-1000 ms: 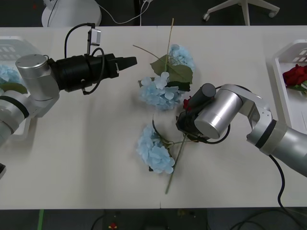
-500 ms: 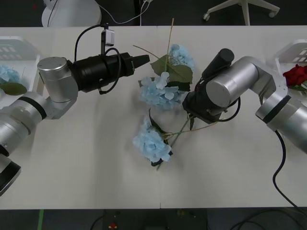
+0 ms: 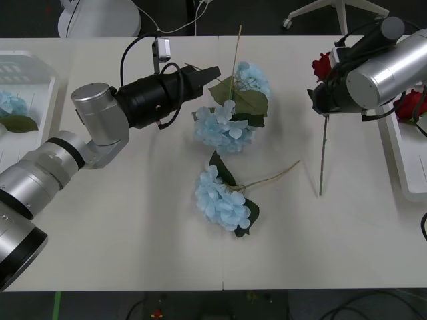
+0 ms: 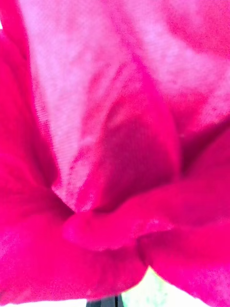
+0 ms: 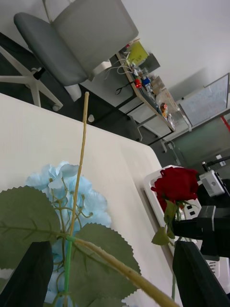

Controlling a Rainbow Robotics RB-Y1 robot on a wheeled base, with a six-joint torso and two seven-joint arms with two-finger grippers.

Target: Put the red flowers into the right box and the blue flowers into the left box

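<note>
My right gripper [image 3: 325,87] is shut on a red flower [image 3: 322,65] and holds it above the table, just left of the right box [image 3: 393,143]. The stem [image 3: 322,153] hangs down to the tabletop. Red petals [image 4: 115,144] press close against the right wrist camera. Another red flower [image 3: 410,103] lies in the right box. My left gripper [image 3: 212,71] is open, its black fingers [image 5: 28,273] close to a blue flower [image 3: 251,78] and its leaves [image 5: 24,225]. Two more blue flowers [image 3: 223,130] [image 3: 223,203] lie mid-table. The left box [image 3: 30,67] holds a blue flower [image 3: 10,103].
Office chair bases [image 3: 337,13] and cables stand on the dark floor beyond the table's far edge. In the left wrist view, the held red flower [image 5: 177,184] hangs before the white tray rim [image 5: 149,178], with a grey chair [image 5: 72,43] behind.
My right arm has lifted the red flower from the table's middle and carried it right, toward the right box. My left gripper has moved right toward the blue flowers. The near blue flower shifted.
</note>
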